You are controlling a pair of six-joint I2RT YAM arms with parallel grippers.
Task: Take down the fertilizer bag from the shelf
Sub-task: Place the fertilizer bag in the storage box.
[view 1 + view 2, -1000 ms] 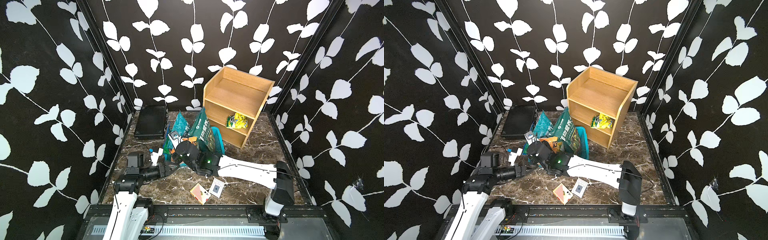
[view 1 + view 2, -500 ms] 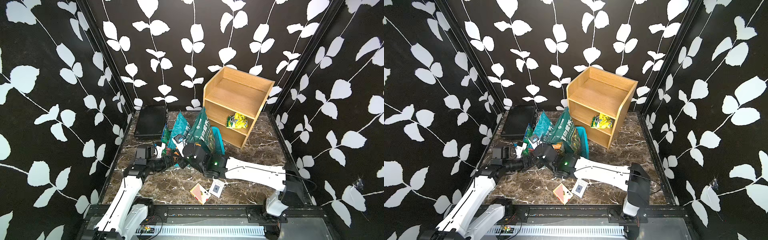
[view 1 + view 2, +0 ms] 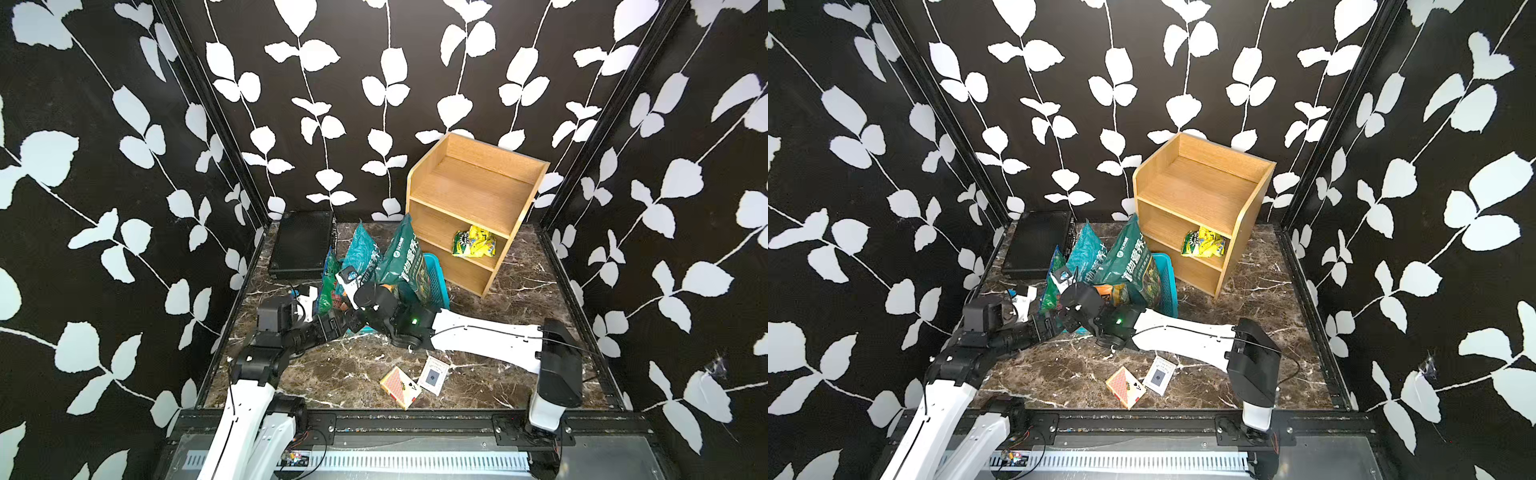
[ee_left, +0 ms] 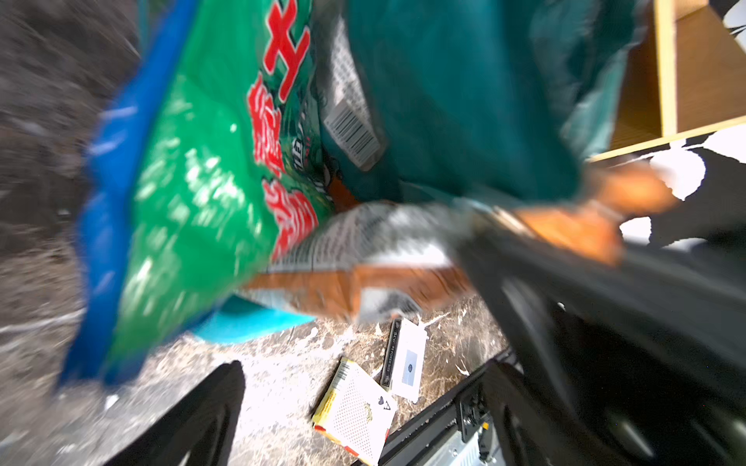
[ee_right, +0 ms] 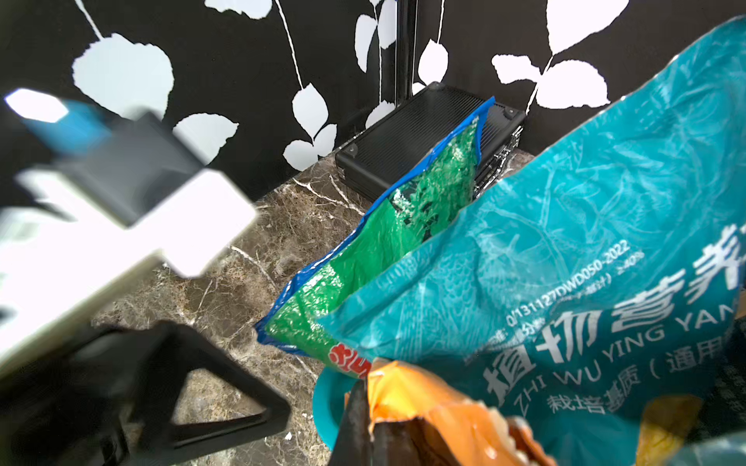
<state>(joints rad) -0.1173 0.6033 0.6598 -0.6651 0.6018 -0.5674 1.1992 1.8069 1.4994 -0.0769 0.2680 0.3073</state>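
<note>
The fertilizer bag (image 3: 473,242), judged to be the yellow-and-green packet, is lying on the middle tier of the light-wood shelf (image 3: 469,187), toward that tier's right end. It is the only bag on the shelf in both top views, and nothing is touching it. Well apart from it, both arms are working low at the near end of the turquoise basket (image 3: 434,274), which is standing just beside the shelf's front corner with teal soil bags (image 3: 405,257) leaning in it. The right gripper (image 5: 361,399) is clenching the edge of an orange packet (image 5: 424,407) at the basket's rim. The left gripper (image 3: 337,325) is hovering close by, and its jaws appear to be standing apart and empty, though blur is making that uncertain. By this reading the step in hand is basket work, and the take-down is not yet begun. The next move calls for letting the orange packet go, raising an arm clear of the tall bags, and reaching level into the middle tier.
</note>
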